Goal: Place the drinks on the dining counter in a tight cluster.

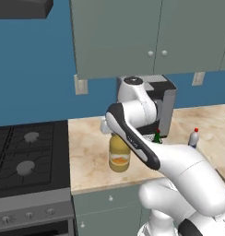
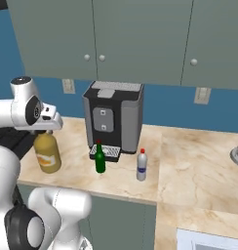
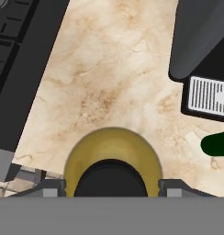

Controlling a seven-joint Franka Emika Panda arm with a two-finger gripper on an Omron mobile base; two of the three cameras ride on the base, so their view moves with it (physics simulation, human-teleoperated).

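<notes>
Fingers [image 3: 54, 187] flank my amber bottle's [image 1: 119, 156] cap without gripping, near the kitchen counter's [image 2: 189, 161] front edge by the stove [image 1: 26, 161], so I judge none moved yet.

Directly beneath the gripper [image 3: 112, 186]: amber-yellow bottle [image 2: 47, 152] with a black cap [image 3: 111, 178] and an orange label. To the gripper's right: dark green bottle [image 2: 100, 161] with a red cap, then a silver-white bottle [image 2: 142, 167], also red-capped. Beyond them, farther from the tool: coffee machine [image 2: 113, 119] in black with grey panels and a white-slatted drip tray. Under everything: counter [image 2: 189, 161] of beige marble with tan veining. To the tool's left: black stove [image 1: 26, 159] with grey burners. Behind: blue wall, grey-green cabinets [image 2: 135, 39].
</notes>
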